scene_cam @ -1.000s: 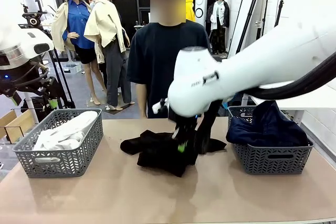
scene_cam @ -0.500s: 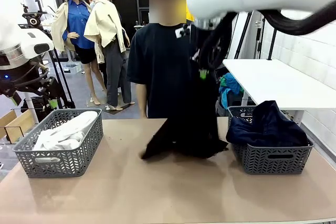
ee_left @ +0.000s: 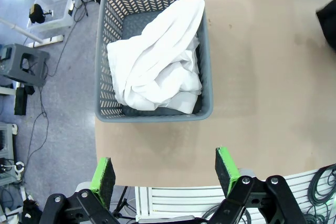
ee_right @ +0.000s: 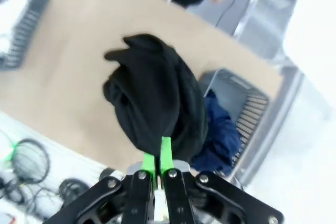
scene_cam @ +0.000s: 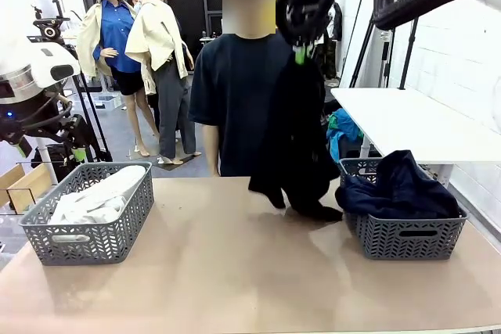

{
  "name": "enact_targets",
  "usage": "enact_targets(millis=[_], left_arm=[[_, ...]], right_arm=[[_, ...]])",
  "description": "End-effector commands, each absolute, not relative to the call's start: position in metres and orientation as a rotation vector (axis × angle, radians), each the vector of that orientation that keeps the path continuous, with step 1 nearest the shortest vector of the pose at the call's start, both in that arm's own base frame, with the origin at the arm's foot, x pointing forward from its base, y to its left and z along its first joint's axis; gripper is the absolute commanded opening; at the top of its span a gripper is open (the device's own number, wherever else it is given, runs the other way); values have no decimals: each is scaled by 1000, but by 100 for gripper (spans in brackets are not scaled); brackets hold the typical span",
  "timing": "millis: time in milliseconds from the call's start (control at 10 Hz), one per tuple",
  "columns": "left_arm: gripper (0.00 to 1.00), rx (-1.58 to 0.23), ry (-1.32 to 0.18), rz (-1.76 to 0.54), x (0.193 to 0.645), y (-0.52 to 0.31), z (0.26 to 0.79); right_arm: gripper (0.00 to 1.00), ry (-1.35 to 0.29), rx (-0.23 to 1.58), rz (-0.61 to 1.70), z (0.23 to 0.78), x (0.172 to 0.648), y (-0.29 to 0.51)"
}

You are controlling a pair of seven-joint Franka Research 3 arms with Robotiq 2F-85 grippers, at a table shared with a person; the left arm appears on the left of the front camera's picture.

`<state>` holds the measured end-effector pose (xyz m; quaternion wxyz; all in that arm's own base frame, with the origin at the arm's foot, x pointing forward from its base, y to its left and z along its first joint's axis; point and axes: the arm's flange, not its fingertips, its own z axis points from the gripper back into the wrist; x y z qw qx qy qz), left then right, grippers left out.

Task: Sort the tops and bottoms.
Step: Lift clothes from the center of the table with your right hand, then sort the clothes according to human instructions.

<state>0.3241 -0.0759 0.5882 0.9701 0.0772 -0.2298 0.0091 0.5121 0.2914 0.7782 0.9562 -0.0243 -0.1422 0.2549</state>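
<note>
Carrying is the step in hand: right pincer (scene_cam: 300,54) is gripping the black bottoms (scene_cam: 296,142), dangling just beside the basket (scene_cam: 403,234) of navy bottoms (scene_cam: 399,185), needing placement over it next.

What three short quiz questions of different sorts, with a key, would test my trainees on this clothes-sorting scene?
1. True or false: the right gripper holds the black garment clear of the table.
2. What lies in the left basket? A) white tops B) navy bottoms C) nothing
3. Fill in: the left gripper's fingers stand ___.

Key: 1 false, its lower end touches the table; 2 A, white tops; 3 open.
</note>
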Motion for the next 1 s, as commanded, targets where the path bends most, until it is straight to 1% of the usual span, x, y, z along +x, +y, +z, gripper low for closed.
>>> enact_targets(millis=[0, 200, 400, 500, 900], left_arm=[[100, 151, -455, 15, 324, -73, 589], [100, 151, -455, 15, 324, -73, 589], [100, 151, -455, 15, 324, -73, 589], [100, 151, -455, 15, 324, -73, 589], [100, 151, -455, 15, 324, -73, 589]], right_arm=[[0, -360, -109, 471, 836, 517, 317], [0, -398, -113, 462, 852, 495, 314], [0, -425, -99, 483, 856, 484, 316], [0, -409, -93, 491, 831, 471, 299], [0, -409, -93, 491, 831, 471, 299]])
